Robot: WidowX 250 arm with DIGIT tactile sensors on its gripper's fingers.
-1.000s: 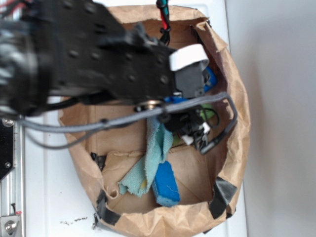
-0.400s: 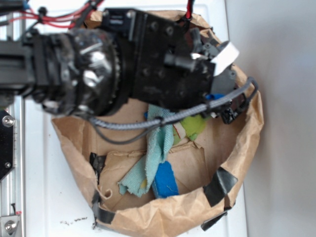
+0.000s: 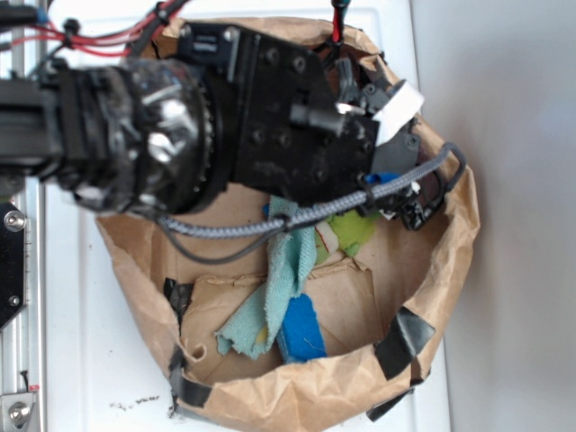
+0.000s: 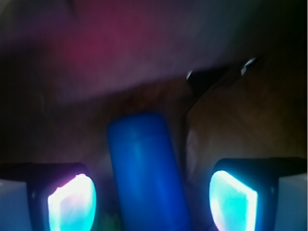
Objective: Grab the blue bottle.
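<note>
The robot's arm reaches into a brown paper bag [image 3: 450,270] on a white table [image 3: 90,360], its gripper [image 4: 153,199] spread open with the blue bottle [image 4: 147,173] lying between the two glowing fingers [image 4: 72,202], neither visibly touching it. From outside, only a sliver of the bottle shows at the bag's far right side, under the arm. A green plush toy [image 3: 353,229], a teal cloth [image 3: 279,288] and a blue sponge [image 3: 301,331] lie nearer the bag's front.
</note>
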